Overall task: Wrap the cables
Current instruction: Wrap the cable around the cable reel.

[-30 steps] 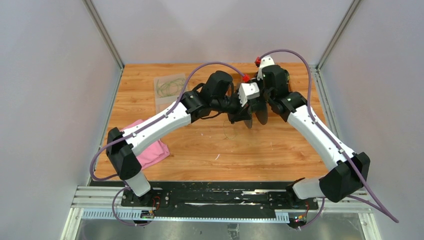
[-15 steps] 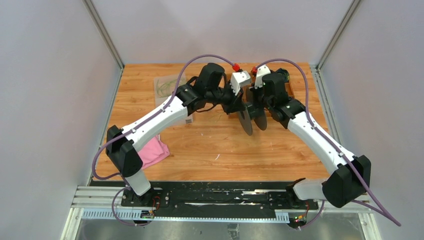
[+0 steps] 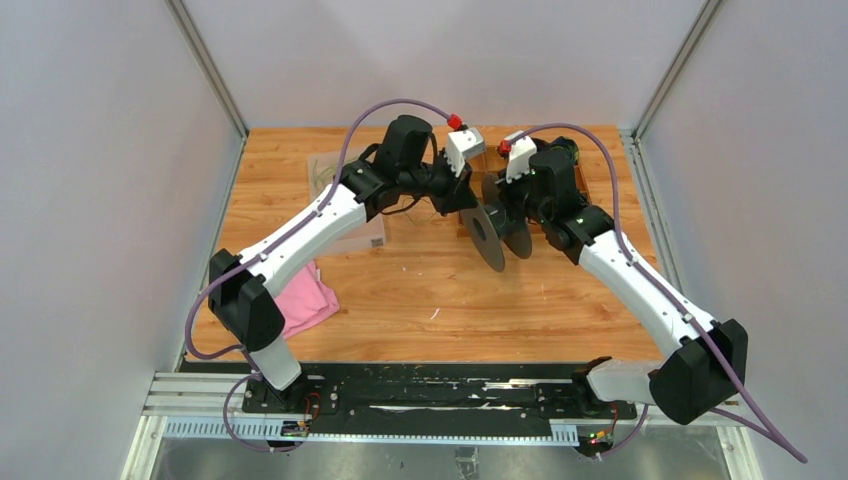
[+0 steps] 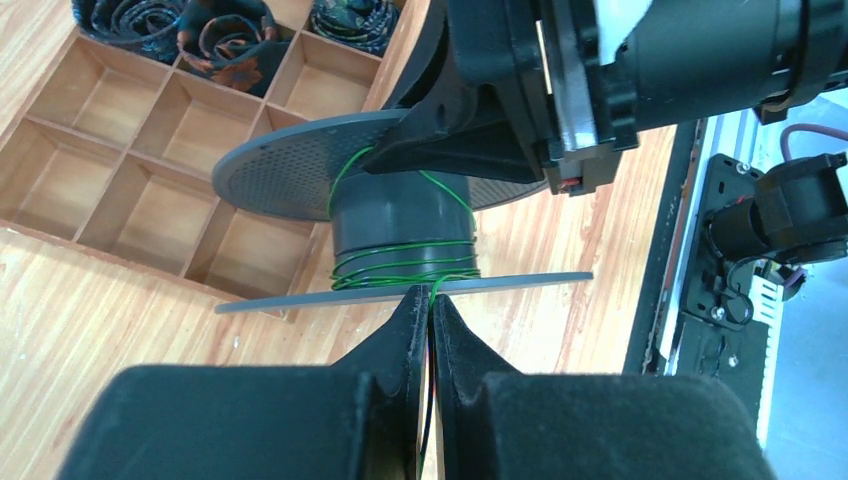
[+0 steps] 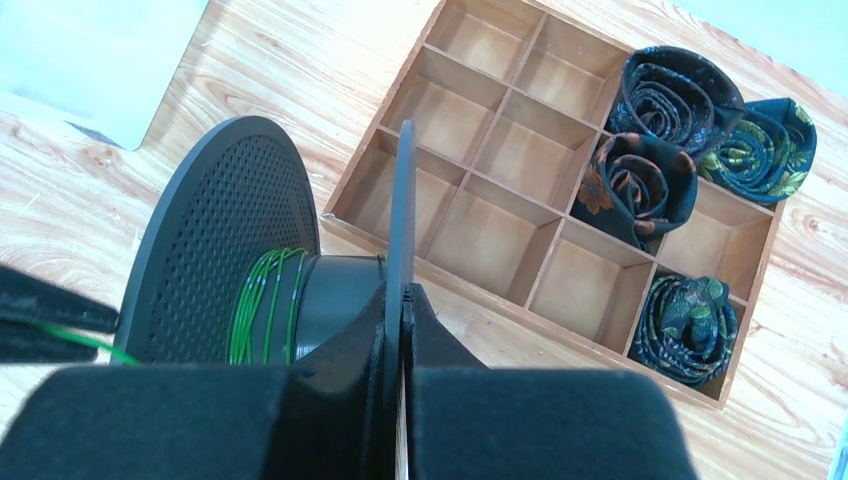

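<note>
A big black spool (image 3: pixel 497 222) is held above the table's back middle. My right gripper (image 5: pixel 402 300) is shut on one of its flanges (image 5: pixel 402 210). A thin green cable (image 4: pixel 400 262) is wound several times round the spool's hub (image 4: pixel 400 225); the turns also show in the right wrist view (image 5: pixel 262 300). My left gripper (image 4: pixel 430 297) is shut on the cable's free strand just beside the other flange (image 4: pixel 400 290). In the top view the left gripper (image 3: pixel 462 200) sits left of the spool and the right gripper (image 3: pixel 520 205) right of it.
A wooden compartment tray (image 5: pixel 545 190) with rolled dark ties (image 5: pixel 680 100) lies at the back right behind the spool. A clear bag with coiled green wire (image 3: pixel 330 175) lies at the back left under the left arm. A pink cloth (image 3: pixel 305 300) lies at the front left.
The left gripper has moved toward the back of the table and a little left. The left wrist has swung away along the spool. Both grips have stayed shut.
</note>
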Robot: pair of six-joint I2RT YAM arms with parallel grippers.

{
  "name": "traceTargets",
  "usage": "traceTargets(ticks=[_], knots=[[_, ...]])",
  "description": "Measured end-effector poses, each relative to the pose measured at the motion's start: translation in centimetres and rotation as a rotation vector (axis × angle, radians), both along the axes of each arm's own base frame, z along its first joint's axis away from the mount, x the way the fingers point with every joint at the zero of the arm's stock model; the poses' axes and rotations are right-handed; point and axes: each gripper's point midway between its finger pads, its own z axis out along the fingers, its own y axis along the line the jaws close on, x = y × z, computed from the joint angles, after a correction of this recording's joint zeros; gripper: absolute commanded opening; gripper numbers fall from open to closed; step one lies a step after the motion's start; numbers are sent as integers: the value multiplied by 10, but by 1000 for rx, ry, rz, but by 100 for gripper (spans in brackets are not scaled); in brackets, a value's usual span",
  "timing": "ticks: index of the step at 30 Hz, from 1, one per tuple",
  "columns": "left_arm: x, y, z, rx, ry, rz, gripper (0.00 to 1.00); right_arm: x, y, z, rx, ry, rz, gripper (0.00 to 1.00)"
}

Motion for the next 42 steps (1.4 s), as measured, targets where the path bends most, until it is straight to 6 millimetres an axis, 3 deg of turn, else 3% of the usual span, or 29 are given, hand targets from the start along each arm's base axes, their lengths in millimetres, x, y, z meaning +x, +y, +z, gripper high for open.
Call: traceTargets(ticks=[11,21,34,42], knots=[[17,17,-3,15,-28,18,8,-7,5,7,-17,-39,82,1],[29,35,-26,49,-12,43,7,-15,9,3,-20,-15,140,1],[41,54,-43,50,12,65,7,-19,15,5,13,-7,197,1],[50,66,-56,53,23,96,8,-20,16,22,39,-19,219,1]])
